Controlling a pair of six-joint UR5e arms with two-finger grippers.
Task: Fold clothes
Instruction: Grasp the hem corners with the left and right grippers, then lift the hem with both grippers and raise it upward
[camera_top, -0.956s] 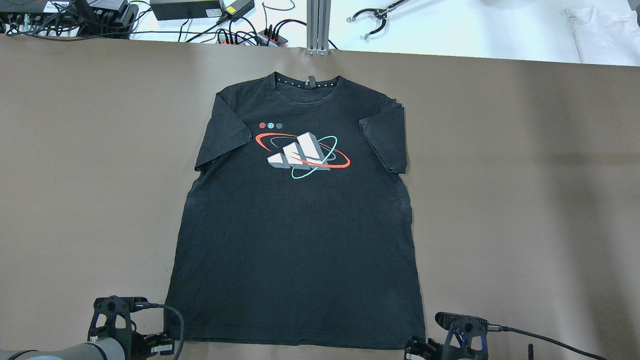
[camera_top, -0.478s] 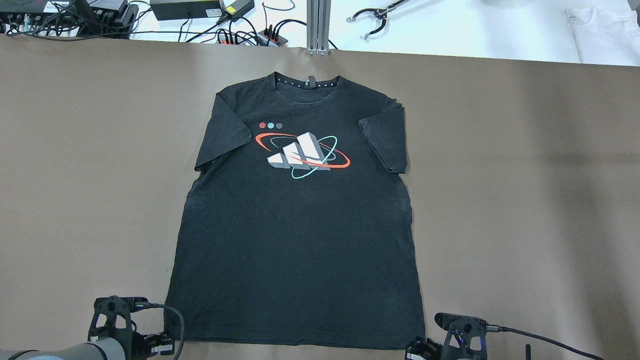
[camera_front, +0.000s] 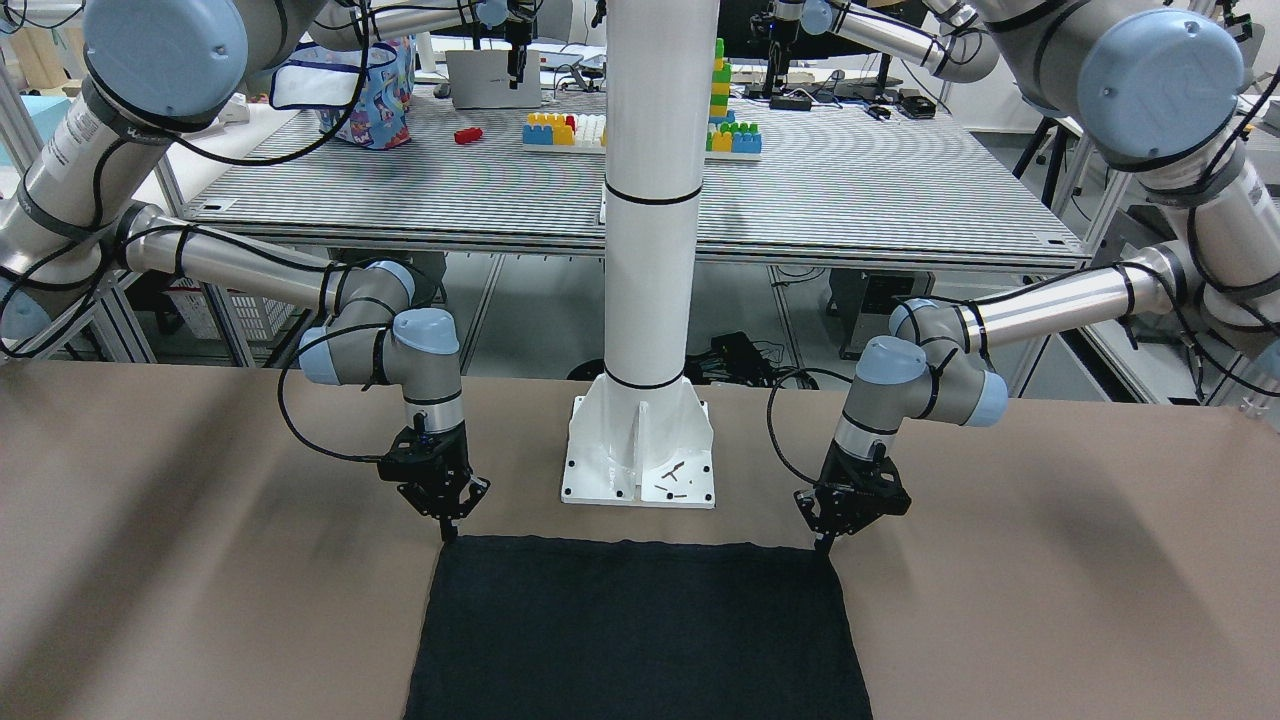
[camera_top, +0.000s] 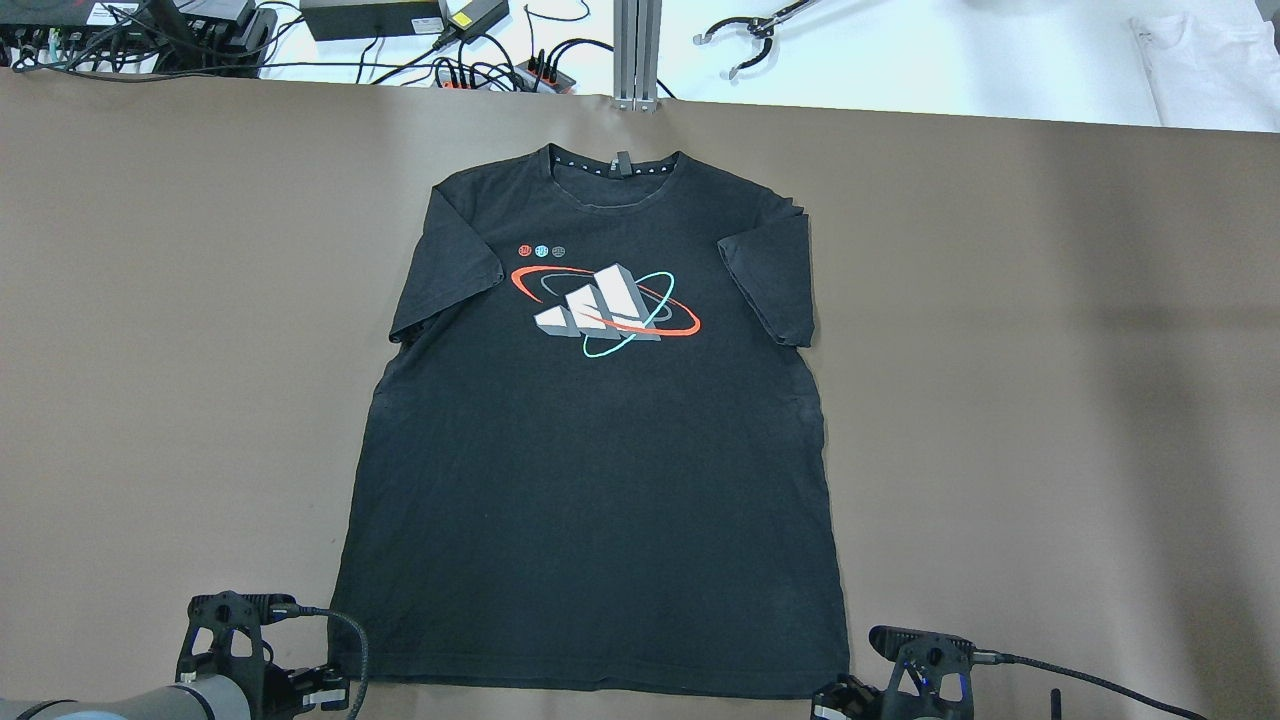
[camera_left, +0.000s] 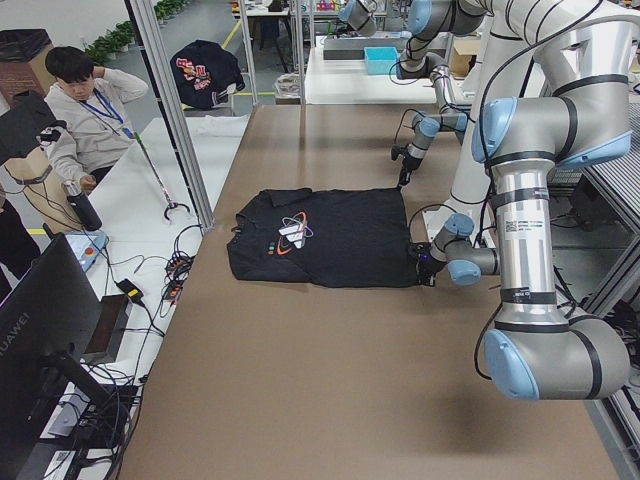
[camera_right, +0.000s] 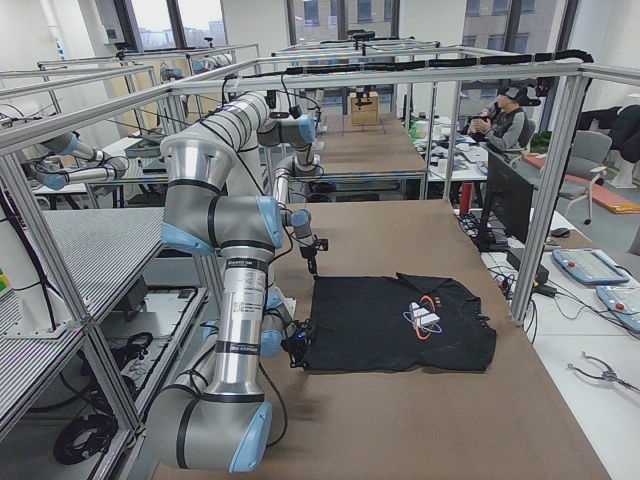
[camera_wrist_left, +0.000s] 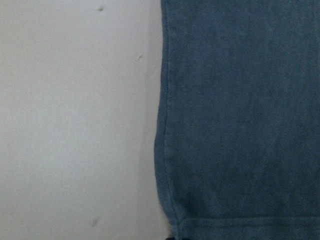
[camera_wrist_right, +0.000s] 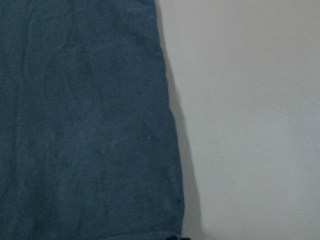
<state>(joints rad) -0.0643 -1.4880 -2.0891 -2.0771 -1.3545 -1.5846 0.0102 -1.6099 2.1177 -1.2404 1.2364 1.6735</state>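
1. On the brown table (camera_top: 1000, 400), the soft black cloth T-shirt (camera_top: 600, 500) lies flat, picture side up.
2. It looks light and floppy, so it is best held by the bottom corners.
3. The left gripper (camera_front: 825, 540) and right gripper (camera_front: 447, 528) sit there with fingers together. They pinch cloth.

The black fabric T-shirt (camera_front: 640, 630) was cropped by the front-facing view's bottom; the left gripper (camera_front: 826, 545) and right gripper (camera_front: 447, 532) were closed.
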